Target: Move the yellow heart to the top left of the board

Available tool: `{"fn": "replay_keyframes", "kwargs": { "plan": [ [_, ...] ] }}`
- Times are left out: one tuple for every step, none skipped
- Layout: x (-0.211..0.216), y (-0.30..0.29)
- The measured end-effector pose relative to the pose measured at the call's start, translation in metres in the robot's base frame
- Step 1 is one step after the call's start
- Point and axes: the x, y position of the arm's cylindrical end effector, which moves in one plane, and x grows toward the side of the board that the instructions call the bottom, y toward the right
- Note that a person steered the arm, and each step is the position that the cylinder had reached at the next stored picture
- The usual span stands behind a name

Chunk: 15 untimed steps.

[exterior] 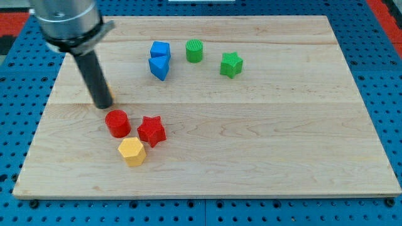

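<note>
1. No fingers here: my tip is a bare rod end, with the yellow heart peeking out at its 1 o'clock, mostly hidden, seemingly touching.
2. Red cylinder sits near, at 5 o'clock.
3. The table leaves open room toward 11 o'clock for pushing the heart.

So the worktop is a pale wooden board, made of planks glued side by side, with the seams running left to right and a light grain all over. Its corners are rounded and it gets wider toward the view's bottom. Underneath is a blue perforated base with rows of round holes, showing on the view's left, right and bottom edges. Up in both top corners there's a bit of red surface with dark holes too. Lighting is soft and even, only faint shadows on the wood.
</note>
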Motion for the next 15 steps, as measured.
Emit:
{"fn": "replay_keyframes", "kwargs": {
  "plan": [
    [-0.022, -0.022],
    [-0.083, -0.004],
    [-0.082, 0.019],
    [-0.081, 0.039],
    [-0.126, 0.024],
    [-0.167, 0.019],
    [-0.193, 0.025],
    [-0.195, 0.07],
    [-0.189, 0.074],
    [-0.176, 0.091],
    [-0.176, 0.119],
    [-0.195, 0.172],
    [-0.197, 0.103],
    [-0.202, 0.05],
    [-0.197, 0.07]
  ]
}}
